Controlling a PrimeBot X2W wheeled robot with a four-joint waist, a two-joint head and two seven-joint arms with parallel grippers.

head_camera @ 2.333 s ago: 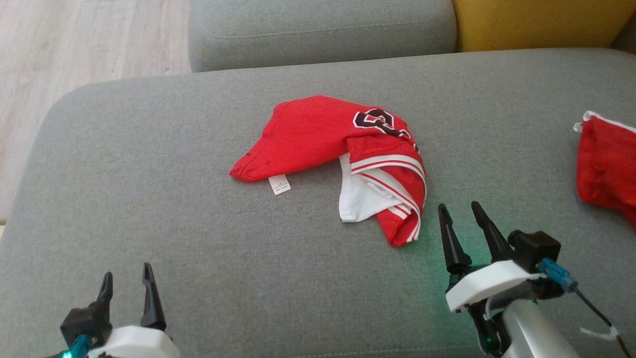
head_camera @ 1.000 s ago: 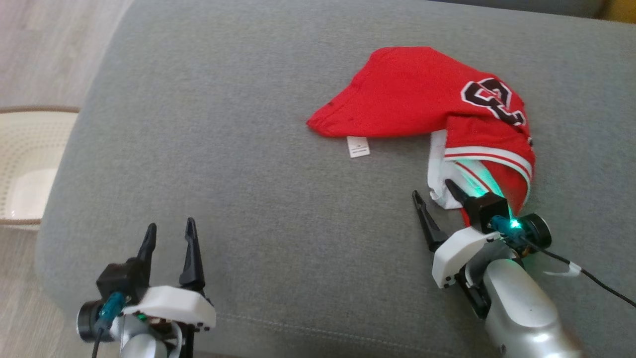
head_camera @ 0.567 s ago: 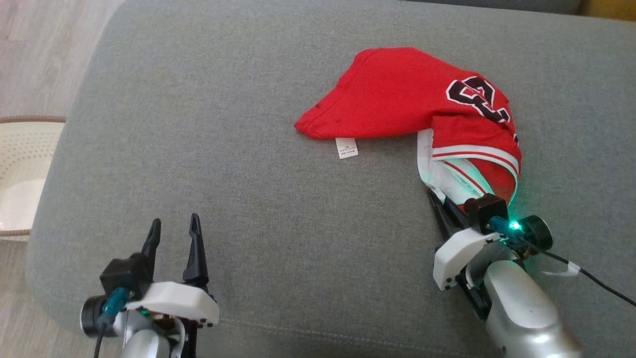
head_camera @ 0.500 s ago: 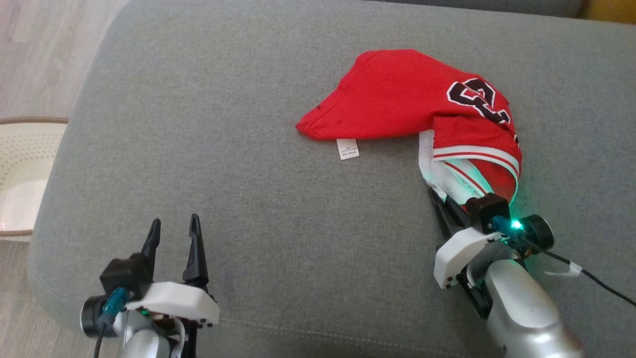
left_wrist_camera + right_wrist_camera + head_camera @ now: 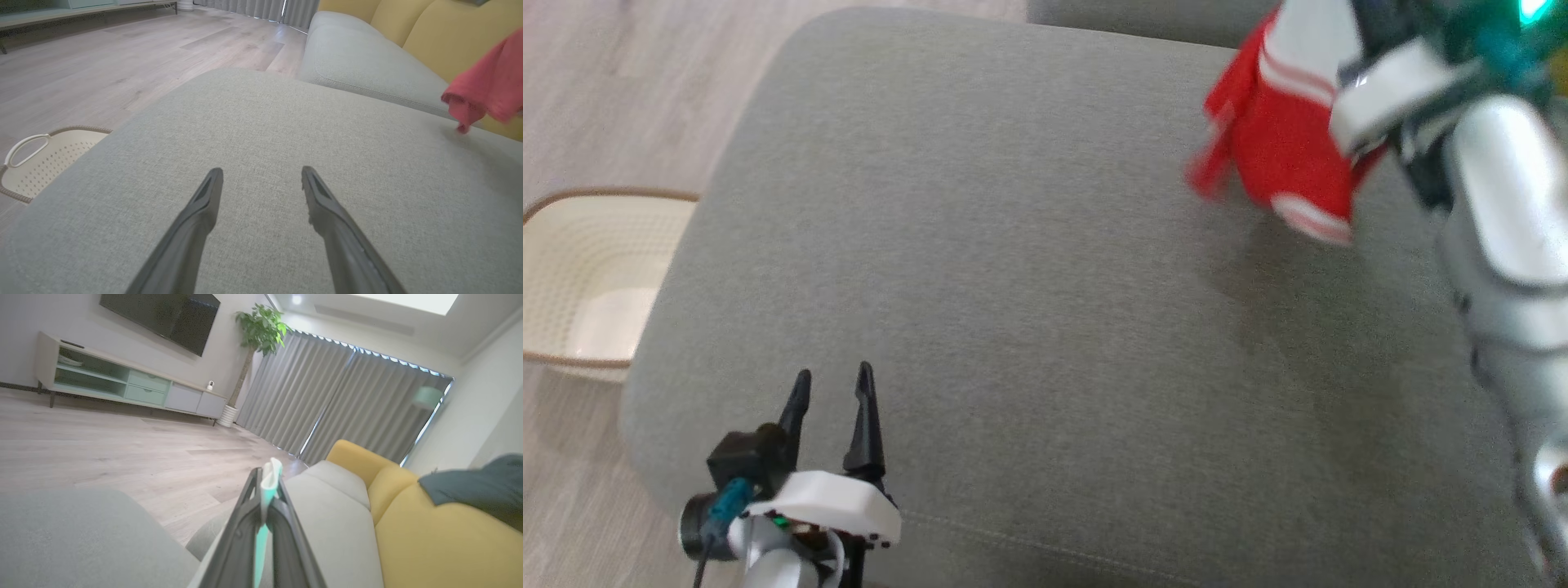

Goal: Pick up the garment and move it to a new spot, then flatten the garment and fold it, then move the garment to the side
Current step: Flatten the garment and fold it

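Pick-up-and-move step, seemingly: the garment (image 5: pixel 1278 155) is pinched by its white edge in the right tool (image 5: pixel 267 477), dangled over the sofa (image 5: pixel 1013 245), far right. Left tool (image 5: pixel 833 371) is spread wide, empty. Next, it's to be lowered onto bare cushion.

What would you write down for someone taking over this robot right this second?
Right gripper: shut on a white edge of the red garment, which hangs in the air above the grey sofa cushion.
Left gripper: open, empty, low over the cushion's near edge.
Done: garment picked up.
Left: set it down at a new spot, flatten, fold, move it aside.
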